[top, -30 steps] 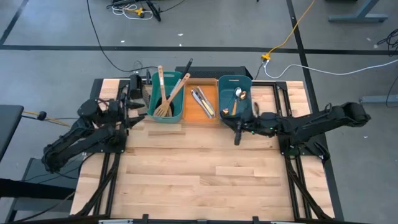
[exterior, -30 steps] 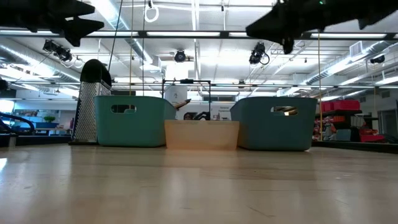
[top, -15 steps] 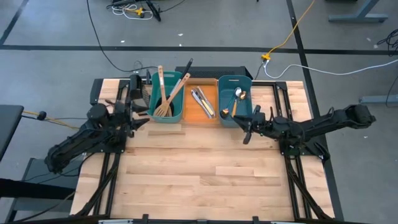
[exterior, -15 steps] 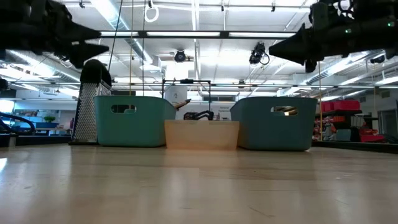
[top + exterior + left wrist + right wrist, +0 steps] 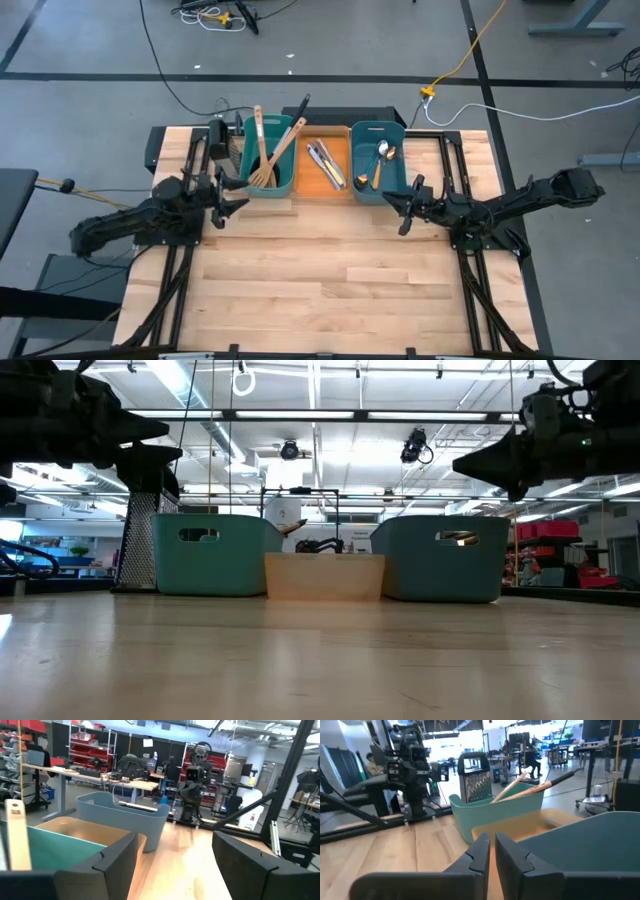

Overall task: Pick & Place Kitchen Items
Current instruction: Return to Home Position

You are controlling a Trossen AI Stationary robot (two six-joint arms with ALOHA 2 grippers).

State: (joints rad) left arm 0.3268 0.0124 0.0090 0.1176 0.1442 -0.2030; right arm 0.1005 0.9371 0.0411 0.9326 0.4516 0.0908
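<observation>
All the utensils lie in three bins at the table's far edge. The left teal bin (image 5: pixel 268 160) holds two wooden spatulas (image 5: pixel 266 150) and a black one. Silver knives and a fork (image 5: pixel 325 163) lie in the orange bin (image 5: pixel 327 180). Spoons (image 5: pixel 382 160) lie in the right teal bin (image 5: pixel 378 185). My left gripper (image 5: pixel 238 195) (image 5: pixel 175 865) hovers open and empty beside the left bin's near left corner. My right gripper (image 5: pixel 392 203) (image 5: pixel 491 855) hovers just in front of the right bin. Its fingers stand nearly together, with only a thin slit and nothing between them.
A metal grater (image 5: pixel 215 135) (image 5: pixel 148 525) stands upright left of the left teal bin. The wooden tabletop (image 5: pixel 320 270) stretches bare in front of the bins. Cables and stands show on the floor beyond the table.
Both arms have come down and drawn back. My left gripper has sunk and swung toward the near edge, beside the left bin. My right gripper has sunk and moved toward the table's right edge. No item has moved.
</observation>
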